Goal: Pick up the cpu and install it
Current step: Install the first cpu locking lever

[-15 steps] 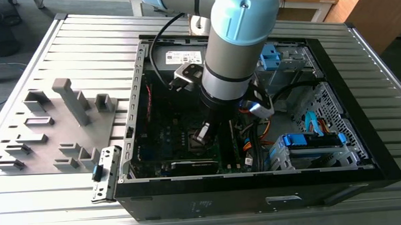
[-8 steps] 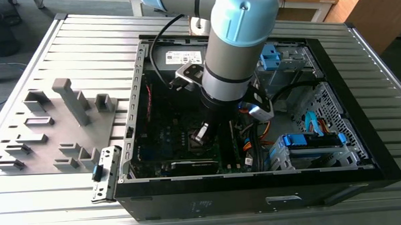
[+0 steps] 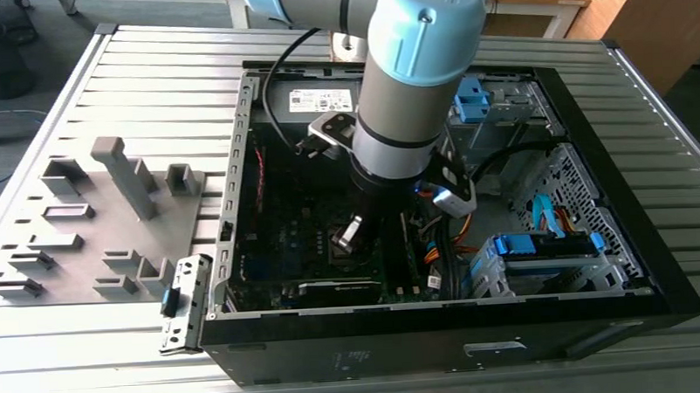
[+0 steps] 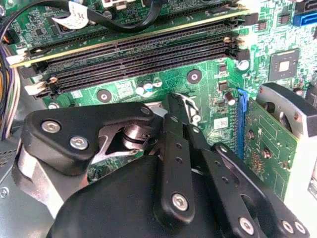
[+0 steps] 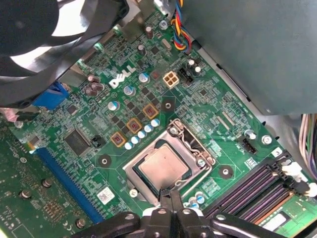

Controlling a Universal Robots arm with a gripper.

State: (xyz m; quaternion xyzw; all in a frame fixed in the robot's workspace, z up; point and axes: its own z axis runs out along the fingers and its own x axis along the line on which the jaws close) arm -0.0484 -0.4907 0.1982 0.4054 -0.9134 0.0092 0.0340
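Observation:
The cpu [image 5: 163, 168], a small square chip with a pale metal face, lies flat inside the metal socket frame [image 5: 200, 151] on the green motherboard [image 5: 198, 99]. My gripper [image 5: 169, 192] hovers at the edge of the socket, its two thin black fingers pressed together with nothing between them. In the exterior view the arm reaches down into the open computer case [image 3: 448, 337], with the gripper [image 3: 347, 240] low over the board. The gripper's black body [image 4: 173, 106] covers most of the socket in the second wrist view.
Dark memory slots [image 5: 247, 186] run beside the socket, and a long blue slot [image 5: 64, 178] lies on the other side. A black fan [image 5: 49, 39] and coloured wires [image 5: 179, 34] sit close by. Grey fixture blocks [image 3: 128, 178] stand on the table at the exterior view's left.

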